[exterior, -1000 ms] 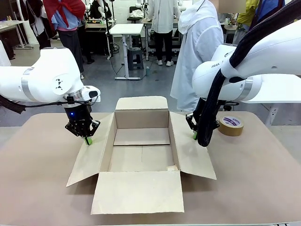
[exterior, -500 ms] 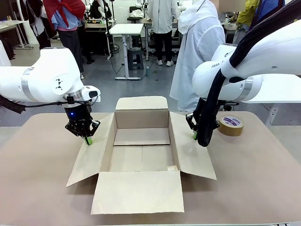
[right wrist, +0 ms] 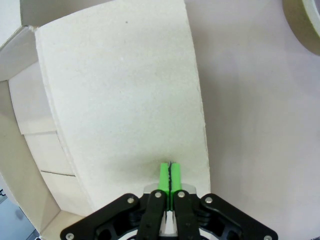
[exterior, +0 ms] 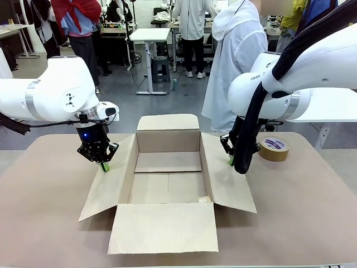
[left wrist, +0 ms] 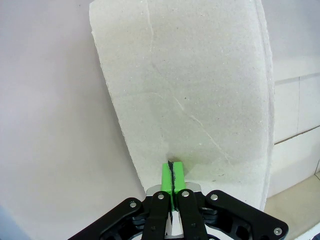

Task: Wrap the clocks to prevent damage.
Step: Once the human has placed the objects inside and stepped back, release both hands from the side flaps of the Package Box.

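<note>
Left gripper [exterior: 104,166]: pads together, tips set down on the left flap [exterior: 109,187] of the open cardboard box [exterior: 167,141]. Right gripper [exterior: 231,162]: pads together, tips on the right flap [exterior: 226,184]. Tape roll [exterior: 274,148] lies on the worktop [exterior: 312,218] near the right gripper.

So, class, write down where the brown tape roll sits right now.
In the front view, the tape roll lies flat on the table at the far right, just beyond the right gripper and the right flap of the cardboard box.

The left gripper [left wrist: 171,166], fully closed, touches its tip to a cardboard flap [left wrist: 195,85].
</note>
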### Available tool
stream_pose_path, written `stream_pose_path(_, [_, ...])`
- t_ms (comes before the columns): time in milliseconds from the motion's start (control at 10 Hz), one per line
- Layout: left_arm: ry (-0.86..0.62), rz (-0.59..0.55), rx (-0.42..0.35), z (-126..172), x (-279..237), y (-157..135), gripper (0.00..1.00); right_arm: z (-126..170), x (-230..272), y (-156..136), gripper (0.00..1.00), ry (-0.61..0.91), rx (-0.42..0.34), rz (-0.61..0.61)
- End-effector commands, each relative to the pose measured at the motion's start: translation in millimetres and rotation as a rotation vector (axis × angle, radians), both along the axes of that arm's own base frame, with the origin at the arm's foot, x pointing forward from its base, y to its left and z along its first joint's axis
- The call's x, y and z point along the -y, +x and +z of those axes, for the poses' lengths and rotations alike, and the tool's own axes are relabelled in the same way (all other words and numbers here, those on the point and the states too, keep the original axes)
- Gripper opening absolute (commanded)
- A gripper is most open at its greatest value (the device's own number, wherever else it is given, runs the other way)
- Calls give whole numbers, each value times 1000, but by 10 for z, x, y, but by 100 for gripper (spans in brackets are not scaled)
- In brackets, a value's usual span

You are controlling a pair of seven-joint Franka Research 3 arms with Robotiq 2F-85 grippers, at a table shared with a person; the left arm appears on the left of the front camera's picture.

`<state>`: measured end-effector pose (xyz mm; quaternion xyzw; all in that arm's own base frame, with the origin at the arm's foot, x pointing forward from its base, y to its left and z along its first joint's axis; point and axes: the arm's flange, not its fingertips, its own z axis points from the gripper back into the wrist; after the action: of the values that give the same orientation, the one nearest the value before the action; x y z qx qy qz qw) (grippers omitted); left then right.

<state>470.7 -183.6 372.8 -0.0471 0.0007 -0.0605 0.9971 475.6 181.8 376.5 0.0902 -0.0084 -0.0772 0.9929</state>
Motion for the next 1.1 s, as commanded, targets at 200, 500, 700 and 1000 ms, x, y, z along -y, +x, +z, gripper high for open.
stream_pose_path(200, [6, -4, -3, 21, -5, -3, 0, -11, -10, -6, 0, -25, -2, -13])
stream_pose_path(500, [6, -4, -3, 21, -5, -3, 0, -11, -10, -6, 0, -25, -2, -13])
stream_pose_path(700, [6, -4, -3, 21, -5, -3, 0, -11, -10, -6, 0, -25, -2, -13])
stream_pose_path(1000, [6, -4, -3, 21, -5, -3, 0, -11, -10, -6, 0, -25, -2, -13])
